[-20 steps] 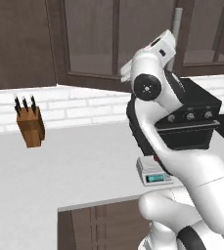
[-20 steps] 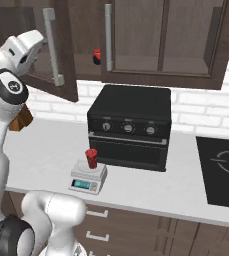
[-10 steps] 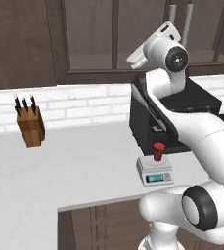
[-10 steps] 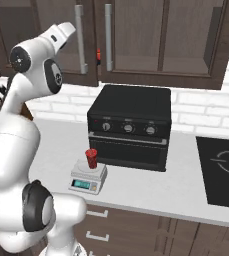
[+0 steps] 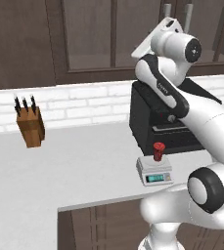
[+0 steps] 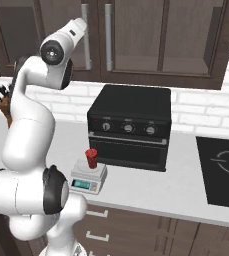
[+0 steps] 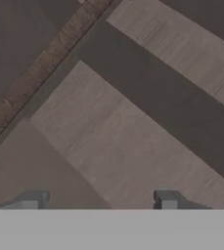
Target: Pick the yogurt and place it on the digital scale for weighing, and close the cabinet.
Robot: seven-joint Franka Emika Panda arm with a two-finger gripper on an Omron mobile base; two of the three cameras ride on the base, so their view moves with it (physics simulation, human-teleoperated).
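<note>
Yogurt (image 6: 91,158) stands upright on the digital scale (image 6: 88,178), just before the oven (image 6: 129,126). Cabinet (image 6: 136,35) above appears shut. End effector (image 7: 100,200) spread, empty, against the door panel.

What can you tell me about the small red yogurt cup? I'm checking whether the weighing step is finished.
The small all-red yogurt cup has a wider round top and a narrower, darker red body, and looks like smooth plastic. It stands upright on the flat platform of the low white-grey square digital scale, whose teal display is lit on its front. The scale sits on the pale counter just in front of the black oven. Only the platform touches the cup; nothing grips it.
</note>
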